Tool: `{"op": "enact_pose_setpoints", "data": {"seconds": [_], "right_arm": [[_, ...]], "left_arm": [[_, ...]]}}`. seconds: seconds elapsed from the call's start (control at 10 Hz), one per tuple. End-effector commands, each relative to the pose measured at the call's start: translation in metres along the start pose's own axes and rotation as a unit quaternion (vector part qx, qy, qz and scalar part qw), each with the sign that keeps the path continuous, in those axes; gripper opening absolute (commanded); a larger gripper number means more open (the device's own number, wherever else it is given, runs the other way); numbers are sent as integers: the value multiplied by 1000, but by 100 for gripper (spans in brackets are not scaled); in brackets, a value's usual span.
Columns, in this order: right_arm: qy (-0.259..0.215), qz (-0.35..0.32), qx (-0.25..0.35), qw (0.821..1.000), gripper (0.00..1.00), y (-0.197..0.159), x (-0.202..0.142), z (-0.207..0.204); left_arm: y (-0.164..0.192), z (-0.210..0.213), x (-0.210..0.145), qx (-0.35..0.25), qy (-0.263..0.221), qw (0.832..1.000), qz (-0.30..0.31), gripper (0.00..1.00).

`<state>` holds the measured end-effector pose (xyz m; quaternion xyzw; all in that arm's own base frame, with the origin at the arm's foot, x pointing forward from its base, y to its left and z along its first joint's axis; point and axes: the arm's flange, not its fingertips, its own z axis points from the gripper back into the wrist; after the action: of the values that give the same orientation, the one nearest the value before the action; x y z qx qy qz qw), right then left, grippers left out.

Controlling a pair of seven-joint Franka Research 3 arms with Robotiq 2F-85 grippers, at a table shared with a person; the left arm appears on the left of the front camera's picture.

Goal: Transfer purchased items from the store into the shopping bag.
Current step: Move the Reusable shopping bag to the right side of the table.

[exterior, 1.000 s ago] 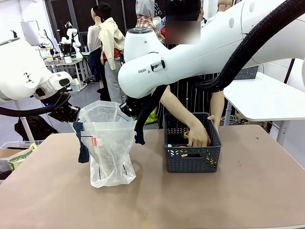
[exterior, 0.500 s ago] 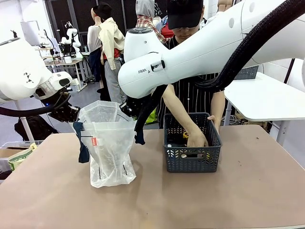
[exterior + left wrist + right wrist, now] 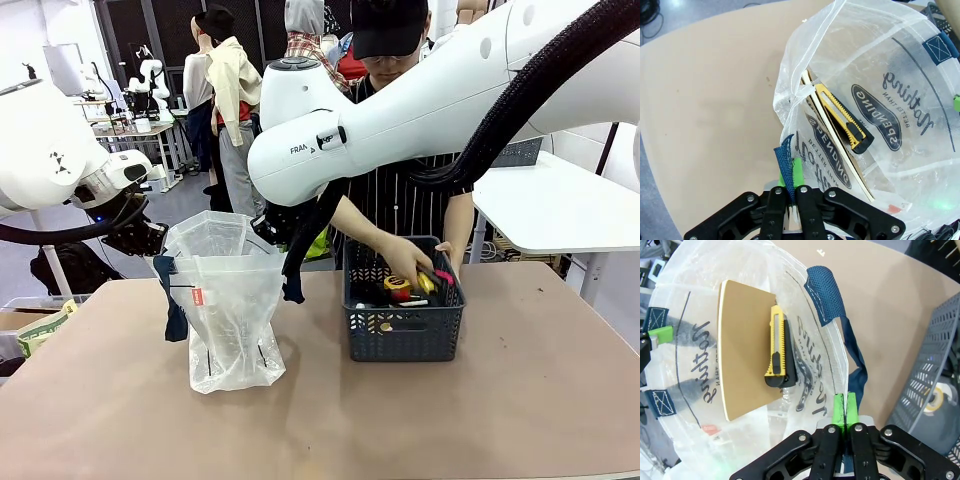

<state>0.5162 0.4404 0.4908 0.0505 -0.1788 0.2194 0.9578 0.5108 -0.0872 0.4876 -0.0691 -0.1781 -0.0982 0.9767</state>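
Observation:
The shopping bag [image 3: 225,300] stands on the table, its mouth held wide by both grippers. My left gripper [image 3: 152,243] [image 3: 792,187] is shut on the bag's rim beside a navy handle [image 3: 784,162]. My right gripper [image 3: 275,225] [image 3: 845,415] is shut on the opposite rim. Inside the bag a yellow and black knife [image 3: 842,117] [image 3: 777,347] lies on a brown card [image 3: 742,350]. The store [image 3: 403,345] [image 3: 935,355] sits right of the bag, with dark items [image 3: 385,300] in it. A person's hand [image 3: 403,258] holds a yellow and pink tool [image 3: 428,282] just above the store's rim.
The brown table [image 3: 400,430] has free room in front of the bag and the store. A white side table [image 3: 560,200] stands at the right. A box with a green label [image 3: 40,328] sits off the table's left edge. The right arm's white link [image 3: 400,110] spans above.
The person's hand, earlier down inside the store, has come up holding a yellow and pink tool. Both grippers and the bag have stayed put.

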Motion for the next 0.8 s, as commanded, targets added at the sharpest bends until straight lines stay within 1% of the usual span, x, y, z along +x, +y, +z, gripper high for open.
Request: {"op": "enact_pose_setpoints", "data": {"seconds": [0.0,0.7], "right_arm": [[-2,-9,-3,1000,0,0,0,1],[-2,-9,-3,1000,0,0,0,1]], "left_arm": [[1,4,-2,8,-1,1000,6,0],[1,4,-2,8,-1,1000,6,0]]}}
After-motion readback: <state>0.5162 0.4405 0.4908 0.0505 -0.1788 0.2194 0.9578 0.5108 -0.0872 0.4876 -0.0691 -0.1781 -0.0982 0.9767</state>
